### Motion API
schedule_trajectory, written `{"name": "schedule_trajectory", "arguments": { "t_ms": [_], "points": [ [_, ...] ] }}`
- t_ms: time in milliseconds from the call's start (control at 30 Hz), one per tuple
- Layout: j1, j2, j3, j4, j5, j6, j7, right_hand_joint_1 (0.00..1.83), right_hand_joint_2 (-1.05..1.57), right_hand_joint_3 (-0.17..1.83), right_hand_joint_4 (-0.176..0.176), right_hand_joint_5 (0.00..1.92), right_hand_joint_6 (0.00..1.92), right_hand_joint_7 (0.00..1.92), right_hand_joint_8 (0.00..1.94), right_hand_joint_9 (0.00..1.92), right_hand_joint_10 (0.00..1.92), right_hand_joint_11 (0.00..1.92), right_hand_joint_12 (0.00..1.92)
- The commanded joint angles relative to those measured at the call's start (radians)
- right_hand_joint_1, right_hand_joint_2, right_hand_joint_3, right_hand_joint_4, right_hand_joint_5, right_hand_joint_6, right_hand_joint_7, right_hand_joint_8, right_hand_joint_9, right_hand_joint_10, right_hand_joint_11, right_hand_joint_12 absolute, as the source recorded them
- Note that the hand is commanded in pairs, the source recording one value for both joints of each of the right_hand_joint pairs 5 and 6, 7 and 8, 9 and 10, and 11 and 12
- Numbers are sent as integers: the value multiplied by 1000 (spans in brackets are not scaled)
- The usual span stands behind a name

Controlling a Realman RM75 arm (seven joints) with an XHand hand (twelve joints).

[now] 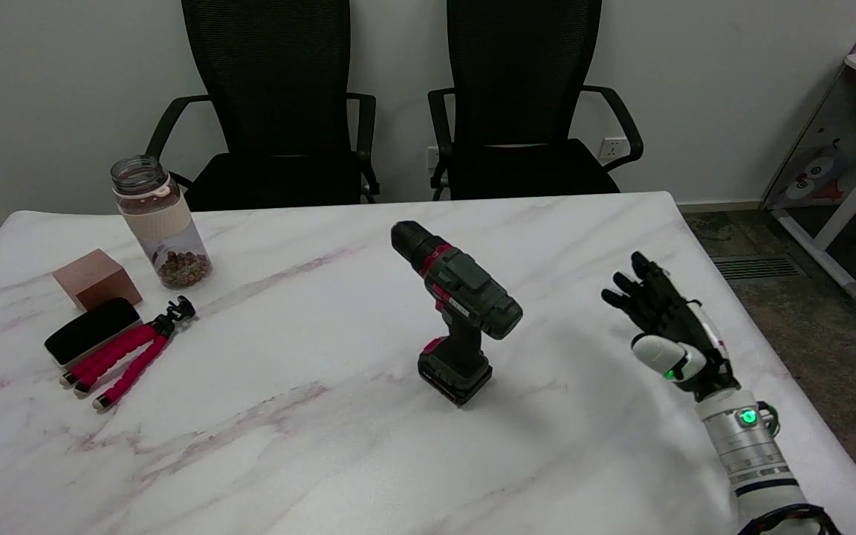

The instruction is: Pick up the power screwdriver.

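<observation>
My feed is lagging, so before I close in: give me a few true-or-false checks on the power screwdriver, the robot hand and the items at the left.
1. The power screwdriver stands upright on its battery base. True.
2. The right robot hand grips the screwdriver. False: it is open, apart from the tool, to its right.
3. The glass jar lies on its side. False: it stands upright.
4. The red-legged tripod lies flat beside the black case. True.

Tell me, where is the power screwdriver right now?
In the head view, the power screwdriver stands upright on its battery base near the middle of the marble table, with the robot's right hand open to its right, not touching it.
</observation>
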Motion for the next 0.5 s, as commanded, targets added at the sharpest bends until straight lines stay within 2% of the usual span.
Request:
{"name": "schedule_trajectory", "arguments": {
  "t_ms": [33,500],
  "points": [
    [-9,-130,-17,-15,-103,-58,-127,784,-19,309,-114,0,0,0,0,48,48,151,151],
    [13,-142,-11,-120,-130,-114,-355,793,73,324,-121,0,0,0,0,35,35,149,149]
  ]
}}
